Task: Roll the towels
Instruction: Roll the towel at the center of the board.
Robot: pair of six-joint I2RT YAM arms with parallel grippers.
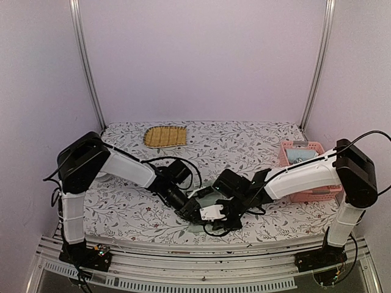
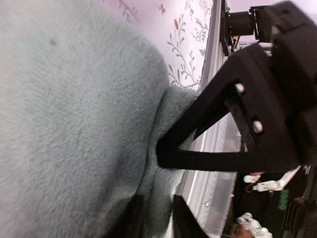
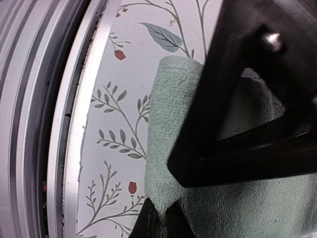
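1. Both arms lean in to one spot at the lower middle of the overhead view, close to the near edge of the surface [image 1: 244, 143]. Their heads meet there over the sage green towel [image 2: 74, 124].
2. The towel lies on the flowered surface and is mostly hidden from above by the two arms. Only small bits of green peep out around them.
3. From the left wrist the towel fills the left half of the frame, soft and thick. A rounded fold runs down toward the left gripper [image 2: 156, 223] at the bottom edge.
4. That gripper's jaws stand a little apart with the edge of the fold between them. Whether they pinch it I cannot tell.
5. From the right wrist the towel sits in the middle and right of the frame. Its folded hem runs down to the right gripper [image 3: 161, 224] at the bottom.
6. Those jaws are drawn in to a sliver, nipping the hem.
7. Each wrist view also shows the other gripper's black triangular finger, big and close, lying across the cloth.
8. A yellow-brown woven mat [image 1: 165, 135] lies at the upper left of the surface, well apart from the arms. A pink basket [image 1: 300, 145] stands at the right — partly behind the right arm.
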